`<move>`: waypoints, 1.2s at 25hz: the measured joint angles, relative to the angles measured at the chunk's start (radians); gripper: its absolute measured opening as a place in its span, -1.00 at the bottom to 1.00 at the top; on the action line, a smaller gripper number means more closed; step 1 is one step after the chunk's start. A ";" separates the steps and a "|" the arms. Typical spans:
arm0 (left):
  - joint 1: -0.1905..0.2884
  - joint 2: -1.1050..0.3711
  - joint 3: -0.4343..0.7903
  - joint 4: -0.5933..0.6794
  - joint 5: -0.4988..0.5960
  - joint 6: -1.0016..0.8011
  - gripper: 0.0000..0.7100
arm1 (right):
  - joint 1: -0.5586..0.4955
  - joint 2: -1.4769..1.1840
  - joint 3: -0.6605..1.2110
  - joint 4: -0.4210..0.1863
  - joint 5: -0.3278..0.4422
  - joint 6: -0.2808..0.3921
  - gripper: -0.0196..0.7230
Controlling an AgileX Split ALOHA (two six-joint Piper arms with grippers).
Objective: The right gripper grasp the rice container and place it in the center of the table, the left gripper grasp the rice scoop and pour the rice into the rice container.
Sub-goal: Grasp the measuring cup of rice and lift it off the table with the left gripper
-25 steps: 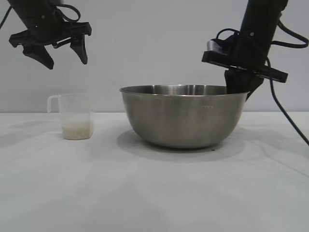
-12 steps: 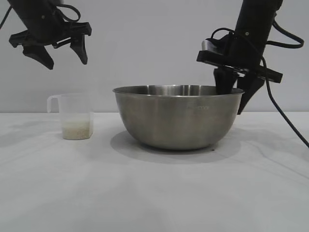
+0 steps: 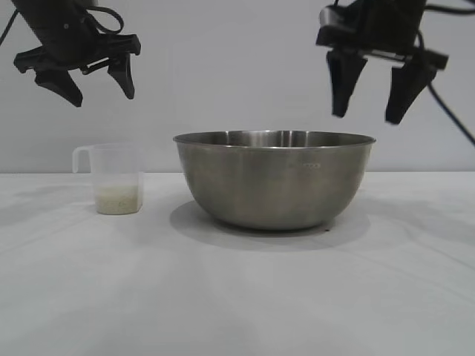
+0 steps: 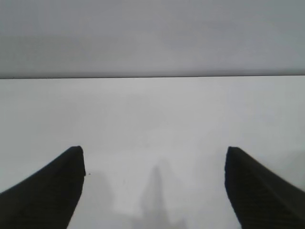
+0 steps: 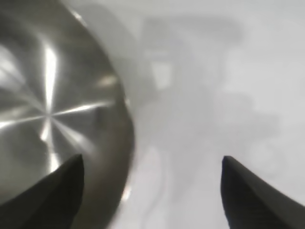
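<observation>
Released now, the rice container (image 3: 274, 178) sits alone mid-worktop (image 3: 237, 297), since the right gripper (image 3: 371, 115) has lifted off its rim and hangs above that edge, fingers (image 3: 341, 85) spread apart. Beside the container stands the rice scoop (image 3: 115, 178), rice (image 3: 117, 199) low inside. Above the scoop hovers the left gripper (image 3: 100, 93), fingers apart.

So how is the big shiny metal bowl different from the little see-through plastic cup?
The wide round steel bowl is shiny and opaque; the small clear plastic cup is see-through. The cup has a loop handle, the bowl none. The cup holds rice; the bowl looks empty. Both stand upright on the white table.
</observation>
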 joint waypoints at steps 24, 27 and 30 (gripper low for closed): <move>0.000 0.000 0.000 0.000 0.007 0.000 0.50 | -0.084 -0.771 0.785 -0.054 0.002 0.023 0.46; 0.000 0.000 0.000 0.000 0.012 0.000 0.50 | -0.084 -0.908 0.872 -0.056 0.004 0.027 0.46; 0.000 0.000 0.000 0.000 0.014 0.000 0.50 | -0.084 -1.051 0.969 -0.056 0.007 0.043 0.46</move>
